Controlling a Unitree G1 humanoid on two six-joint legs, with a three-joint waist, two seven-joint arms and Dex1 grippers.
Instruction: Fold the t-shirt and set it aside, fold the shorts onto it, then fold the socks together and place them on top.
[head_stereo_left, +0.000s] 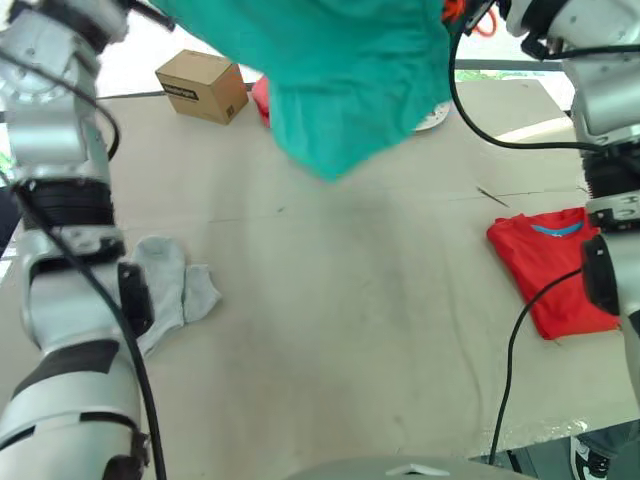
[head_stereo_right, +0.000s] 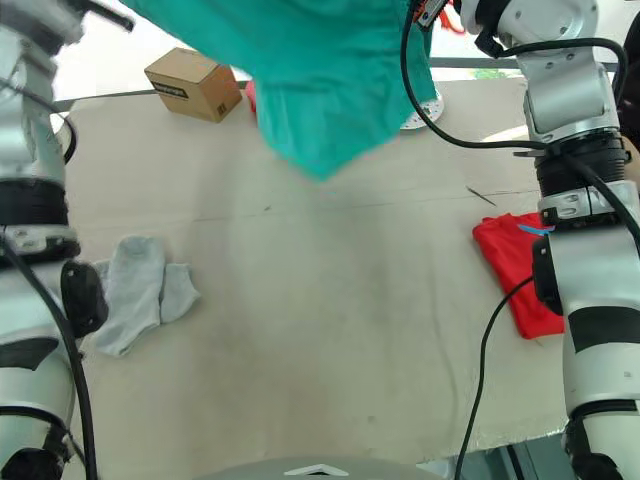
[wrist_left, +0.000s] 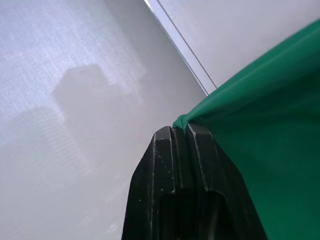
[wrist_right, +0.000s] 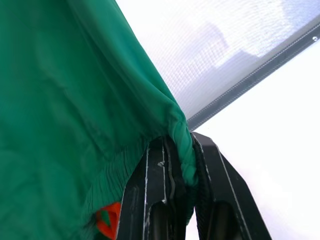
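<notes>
Teal shorts hang in the air above the far middle of the tabletop, stretched between both raised arms. The red t-shirt already lies folded at the robot's right edge, so the shorts step is in hand. The grey socks wait flat near the left side, untouched.

Next, the cloth needs lowering flat onto the bare middle, or folding in the air, before it goes onto the shirt; the hanging point should touch down first without bunching.

Only the wrist views show the grips. The left hand is clamped on a corner of the shorts, and the right hand pinches the gathered waistband beside the orange drawstring. The head views add a cardboard box at the far edge.
</notes>
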